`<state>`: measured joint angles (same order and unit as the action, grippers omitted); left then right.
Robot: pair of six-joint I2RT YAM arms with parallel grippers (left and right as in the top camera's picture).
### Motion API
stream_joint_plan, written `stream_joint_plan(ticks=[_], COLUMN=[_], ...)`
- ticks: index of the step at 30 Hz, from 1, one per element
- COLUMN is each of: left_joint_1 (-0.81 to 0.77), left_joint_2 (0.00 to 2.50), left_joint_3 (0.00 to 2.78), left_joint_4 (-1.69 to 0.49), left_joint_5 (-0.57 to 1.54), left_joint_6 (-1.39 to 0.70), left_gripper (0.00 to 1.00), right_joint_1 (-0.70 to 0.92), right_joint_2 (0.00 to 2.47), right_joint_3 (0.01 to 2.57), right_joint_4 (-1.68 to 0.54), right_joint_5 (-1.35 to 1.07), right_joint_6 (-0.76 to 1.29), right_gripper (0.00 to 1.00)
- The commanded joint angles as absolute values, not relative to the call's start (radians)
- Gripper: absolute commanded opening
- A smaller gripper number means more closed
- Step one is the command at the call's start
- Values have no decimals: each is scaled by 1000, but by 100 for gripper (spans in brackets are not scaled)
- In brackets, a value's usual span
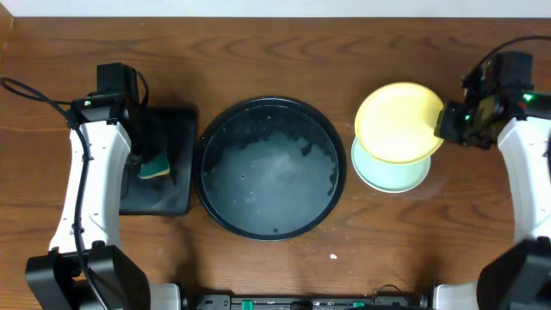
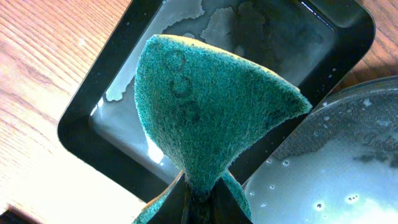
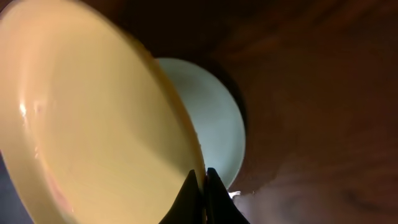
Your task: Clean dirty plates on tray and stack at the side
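Yellow round plastic plate (image 1: pixel 398 120) pinched at rim by right fingers (image 3: pixel 188 202), tilted over pale mint round plate (image 1: pixel 392 177): stacking step. Next: lower, level, release; left fingers (image 2: pixel 175 205) clamp teal sponge (image 2: pixel 205 106).

The round black tray (image 1: pixel 205 172) sits mid-table, its floor wet and foamy. Right of it, the right gripper (image 1: pixel 441 126) pinches the yellow plate (image 1: pixel 396 120) by its rim above a mint plate (image 1: pixel 392 177) (mostly covered). The left gripper (image 1: pixel 145 158) holds a sponge (image 1: pixel 157 169) over the rectangular tray (image 1: pixel 174 129).
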<state>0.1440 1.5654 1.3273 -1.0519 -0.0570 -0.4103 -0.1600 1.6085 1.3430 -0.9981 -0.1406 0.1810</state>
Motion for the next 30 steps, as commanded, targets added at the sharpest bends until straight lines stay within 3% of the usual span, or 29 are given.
stream_joint_plan(ticks=[1,7,8,10,13,19,25,30], left_joint_1=[146,146,146,146,146,144,142,107], left_joint_2=[1570,1570,1570,1570,1570,1570,1570,1570], left_joint_3=[1346,1346,1346,1346,1346,1346,1346,1346], left_joint_4=[-1058,-1058,-1058,-1058,-1058,-1054,-1027,-1011], left_joint_5=[-59,-59,-59,-59,-59,-5,149,150], left_joint_6=[-393,-393,-393,-393,-392,-290,-126,-104], left_gripper=[7,7,7,8,7,7,7,7], right_joint_1=[-167,-167,-167,-165,-155,-113,-26,13], right_joint_2=[1649,1732,1744,1753,1740,1687,1611,1609], right_joint_3=[1235,1157,1157,1158,1176,1291,1392,1392], right_joint_4=[-931,-836,-834,-828,-843,-934,-969,-976], right_joint_5=[-97,-98,-100,-113,-123,-166,-167,-166], right_joint_6=[217,224,224,220,218,163,133,133], right_gripper=[1,3,8,28,42,49,67,67])
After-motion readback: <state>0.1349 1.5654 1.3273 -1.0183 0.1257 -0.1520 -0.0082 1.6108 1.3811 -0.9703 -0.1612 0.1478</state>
